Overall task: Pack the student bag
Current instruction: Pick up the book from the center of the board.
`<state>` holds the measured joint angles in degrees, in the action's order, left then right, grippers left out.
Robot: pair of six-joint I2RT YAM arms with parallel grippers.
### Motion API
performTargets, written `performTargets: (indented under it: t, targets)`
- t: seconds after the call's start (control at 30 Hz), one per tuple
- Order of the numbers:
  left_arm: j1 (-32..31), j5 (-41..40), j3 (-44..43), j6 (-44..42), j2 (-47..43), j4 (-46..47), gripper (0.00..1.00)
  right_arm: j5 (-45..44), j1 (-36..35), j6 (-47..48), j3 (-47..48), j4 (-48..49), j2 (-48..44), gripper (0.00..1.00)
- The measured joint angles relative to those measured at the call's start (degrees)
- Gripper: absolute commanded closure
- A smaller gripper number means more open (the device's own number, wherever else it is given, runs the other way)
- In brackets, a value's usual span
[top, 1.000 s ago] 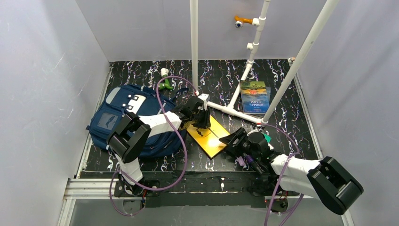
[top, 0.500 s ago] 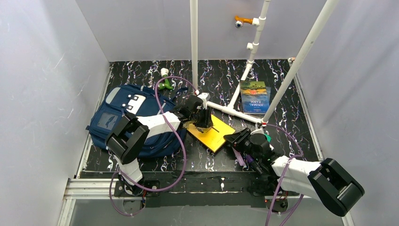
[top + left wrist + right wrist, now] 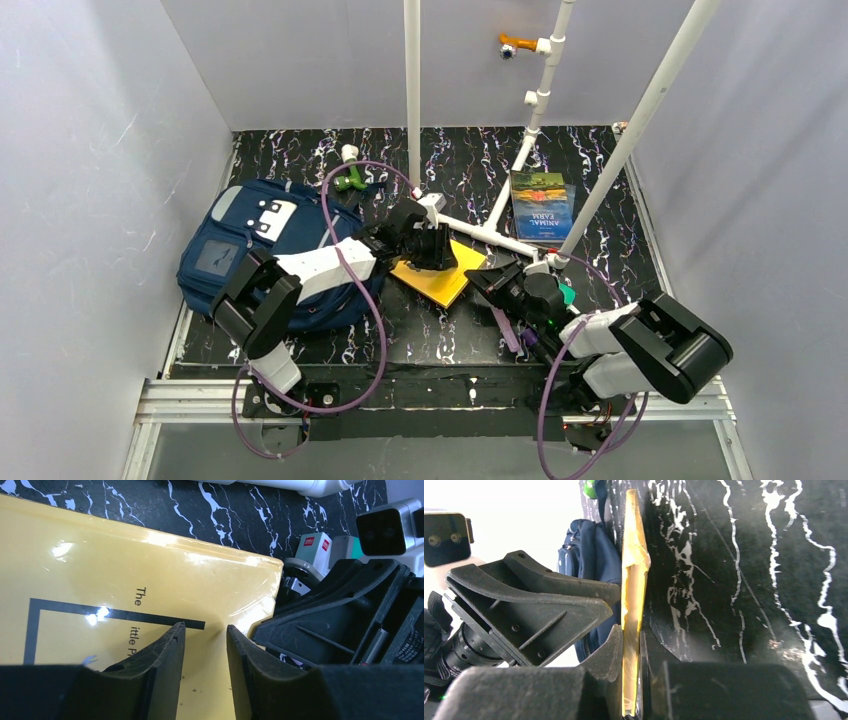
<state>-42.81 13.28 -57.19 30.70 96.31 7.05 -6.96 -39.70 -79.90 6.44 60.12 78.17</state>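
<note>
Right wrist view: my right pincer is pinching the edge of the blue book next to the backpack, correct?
Wrong book: the right wrist view shows the right pincer pinching the edge of the yellow book, next to the backpack.

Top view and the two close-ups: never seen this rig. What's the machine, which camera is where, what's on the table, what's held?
Two robot arms, bolted at the near edge, each ending in a two-finger gripper. The wide picture looks down from above; each close-up comes from a wrist camera. On the black marbled table are a navy backpack, a yellow book, an Animal Farm book, a small green-and-white item and a white pipe frame. The right gripper pinches the yellow book's edge; the left gripper, jaws apart, sits over its cover, holding nothing.
</note>
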Motion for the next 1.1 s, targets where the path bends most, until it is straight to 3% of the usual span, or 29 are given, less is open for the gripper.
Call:
performTargets:
  t: [0.1,0.17,0.3,0.47,0.63,0.77,0.97,1.1]
  targets:
    - [0.0,0.9,-1.4,-0.2,-1.3,-3.6,0.56,1.5,0.5,0.6,1.7,-5.6,-3.5,0.99]
    - [-0.2,1.1,-3.9,-1.1,-2.3,-8.1,0.46,2.4,1.1,3.2,4.3,-15.9,-10.5,0.99]
    - [-0.3,-1.9,-11.9,-3.3,-5.3,-19.2,0.44,4.2,2.9,13.0,13.0,-39.5,-24.5,0.99]
    - [0.5,-12.8,-18.0,-8.2,-14.6,-31.1,0.43,6.6,5.6,26.8,27.0,-62.5,-29.2,0.99]
    - [1.3,-27.0,-14.4,-15.5,-24.5,-39.8,0.38,9.6,5.7,40.2,40.0,-82.6,-28.9,0.99]
    - [1.4,-32.0,-10.3,-20.3,-23.8,-44.5,0.44,13.9,5.7,46.0,46.7,-88.3,-26.8,0.99]
    - [1.8,-32.5,-5.9,-21.6,-15.4,-46.6,0.56,20.5,5.7,48.9,47.6,-90.5,-23.9,0.99]
    - [3.3,-33.8,-5.2,-21.3,-12.3,-47.0,0.7,21.7,5.7,50.0,47.6,-93.7,-23.0,0.99]
